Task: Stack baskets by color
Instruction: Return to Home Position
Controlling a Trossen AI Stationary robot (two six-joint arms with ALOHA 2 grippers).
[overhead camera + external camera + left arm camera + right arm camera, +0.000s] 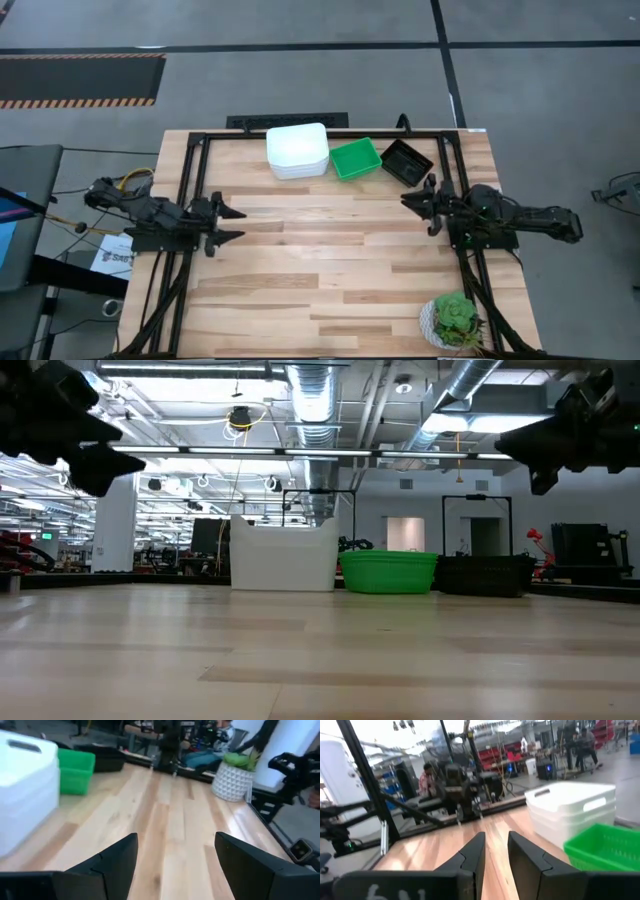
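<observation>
Left hand (236, 225) hovered over the bench's (330, 270) left side, fingers spread wide and empty. Right hand (412, 205) hung over the right side, near the black baskets (406, 160), its fingers only narrowly parted, gripping nothing. Along the far edge sat the white baskets (297, 150), stacked, then the green baskets (355, 159) just beside them, then the black ones.

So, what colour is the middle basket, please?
The middle basket is bright green; the high view shows it best.
</observation>
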